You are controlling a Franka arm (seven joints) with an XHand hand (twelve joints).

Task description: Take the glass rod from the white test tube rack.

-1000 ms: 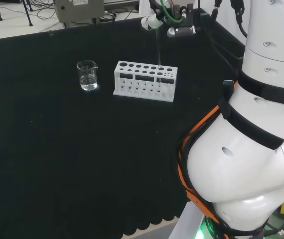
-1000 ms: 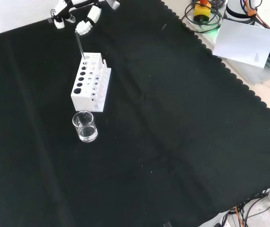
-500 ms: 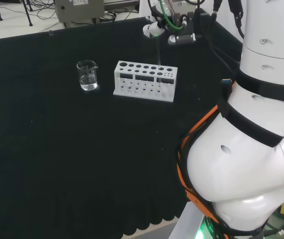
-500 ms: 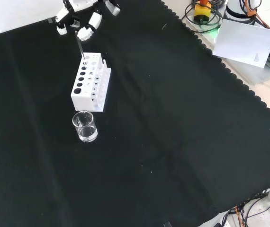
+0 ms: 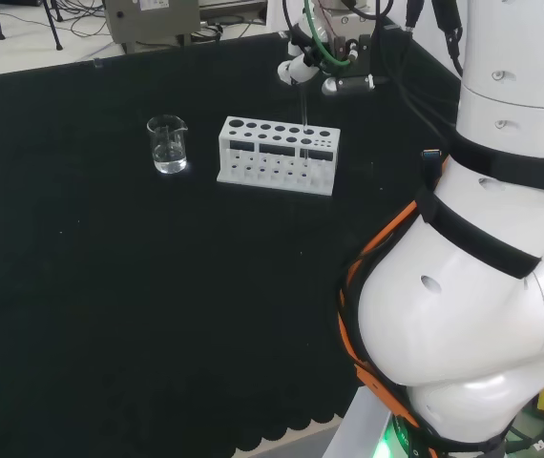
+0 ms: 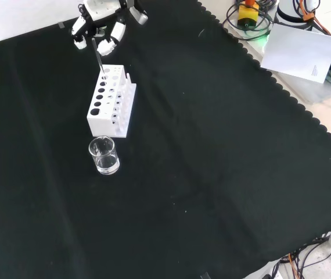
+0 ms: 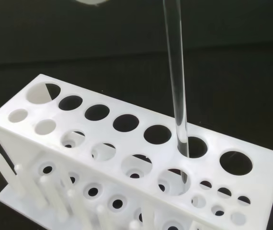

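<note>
Glass rod (image 7: 176, 81) stands upright in the white rack (image 6: 111, 101); the hand (image 6: 101, 26) hovers at its top, fingers apart, not clamped.

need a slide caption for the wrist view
Glass rod standing upright in a hole of the white test tube rack, seen close over black cloth.

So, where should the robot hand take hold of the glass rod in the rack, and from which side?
Grip the bare upper part of the glass rod, above the white rack. It stands about upright in one large hole, with its lower end inside, so come from above, fingers on either side, and lift straight up. The robot hand is already at its top.
</note>
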